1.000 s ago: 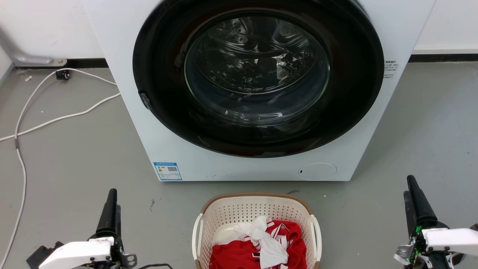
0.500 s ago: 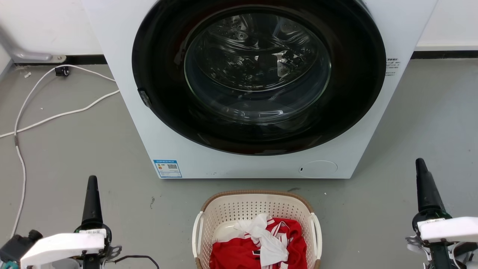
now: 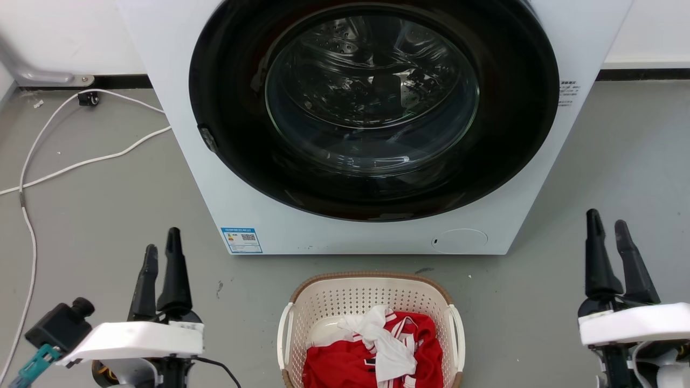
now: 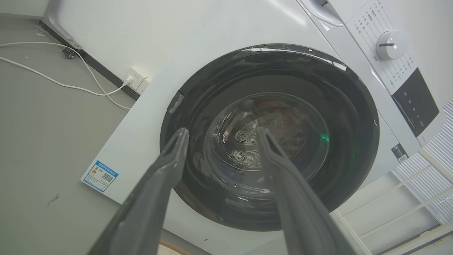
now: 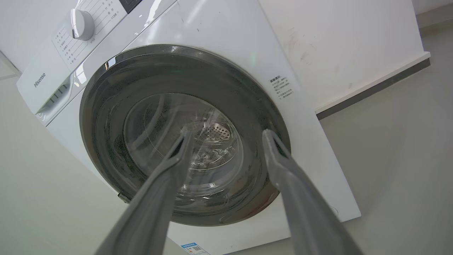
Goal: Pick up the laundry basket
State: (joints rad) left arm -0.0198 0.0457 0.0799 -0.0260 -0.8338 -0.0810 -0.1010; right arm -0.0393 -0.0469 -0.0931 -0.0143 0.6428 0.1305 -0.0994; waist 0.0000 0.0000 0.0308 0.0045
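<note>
The laundry basket (image 3: 334, 302), cream with perforated walls, a brown rim and white side handles, stands on the grey floor at the bottom middle of the head view, holding red and white clothes (image 3: 377, 353). My left gripper (image 3: 161, 245) is up to the basket's left, open and empty, well apart from it. To the basket's right my right gripper (image 3: 606, 223) is also open and empty. In the left wrist view the left gripper (image 4: 221, 132) points at the washer door; the right gripper (image 5: 226, 132) does the same in the right wrist view.
A white front-loading washer (image 3: 372, 124) with a shut dark round door stands just behind the basket. White cables (image 3: 81, 167) run over the floor at the left toward a wall socket (image 4: 136, 78). Bare grey floor lies on both sides of the basket.
Both grippers have turned about their wrists, so two spread fingers now show on each where one dark shape showed before. The left one has risen a little. The head view has tilted slightly.
</note>
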